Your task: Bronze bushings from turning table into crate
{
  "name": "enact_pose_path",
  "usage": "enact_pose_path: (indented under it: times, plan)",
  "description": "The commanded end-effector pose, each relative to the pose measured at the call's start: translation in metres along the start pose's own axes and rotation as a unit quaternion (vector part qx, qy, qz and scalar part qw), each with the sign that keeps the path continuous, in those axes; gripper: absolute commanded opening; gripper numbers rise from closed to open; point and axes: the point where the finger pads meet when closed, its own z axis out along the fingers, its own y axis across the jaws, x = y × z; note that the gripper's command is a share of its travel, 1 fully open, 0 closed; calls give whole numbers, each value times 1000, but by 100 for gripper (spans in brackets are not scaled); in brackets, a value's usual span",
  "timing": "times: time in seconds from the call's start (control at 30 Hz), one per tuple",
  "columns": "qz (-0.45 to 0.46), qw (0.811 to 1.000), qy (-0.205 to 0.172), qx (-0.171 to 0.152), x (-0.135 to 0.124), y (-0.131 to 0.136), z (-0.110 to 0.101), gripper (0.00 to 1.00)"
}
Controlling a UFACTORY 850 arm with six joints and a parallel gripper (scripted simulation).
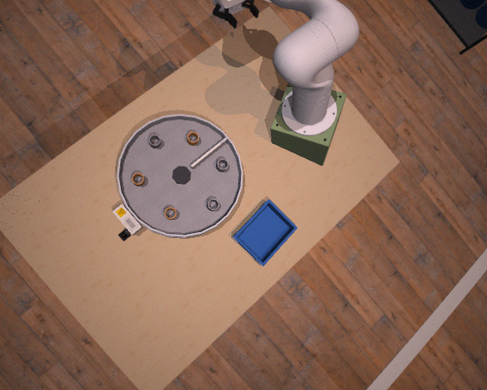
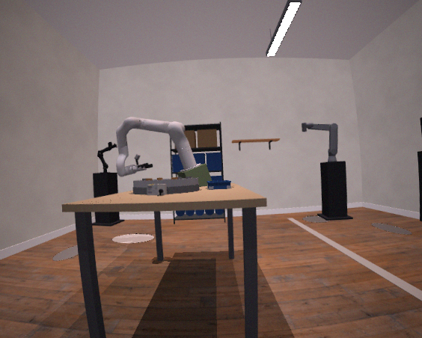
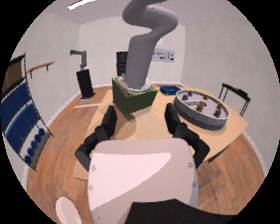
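Note:
The round grey turning table [image 1: 180, 175] carries three bronze bushings [image 1: 192, 137] [image 1: 138, 179] [image 1: 170, 212] and three steel bushings [image 1: 154, 141] [image 1: 222, 164] [image 1: 212, 204]. The blue crate [image 1: 264, 231] stands empty on the table top to the right of it. My gripper [image 1: 235, 10] is open and empty, high above the far edge of the table top, well away from the turning table. In the side view it [image 2: 144, 163] hangs above the left end of the turning table [image 2: 165, 185]. The wrist view shows the open fingers with the turning table [image 3: 201, 108] far off.
The arm's green base block [image 1: 308, 129] stands at the far right of the table top. A small labelled box [image 1: 126, 219] sits against the turning table's left front rim. A white bar [image 1: 209, 152] lies across the turning table's top.

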Motion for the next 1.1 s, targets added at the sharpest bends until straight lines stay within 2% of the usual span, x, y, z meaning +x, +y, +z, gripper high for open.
enact_pose_path:
  times: [0.0,0.63,0.7,0.8,1.03,1.07]
  plan:
    - [0,1000,0,0,0,0,0,100]
    - [-1,1000,-2,7,0,1,0,100]
    - [-6,1000,-5,29,-1,4,2,100]
    - [-23,995,-16,99,-4,14,8,100]
    - [-55,977,-29,205,-9,29,15,100]
    - [-55,977,-29,205,-9,29,15,100]
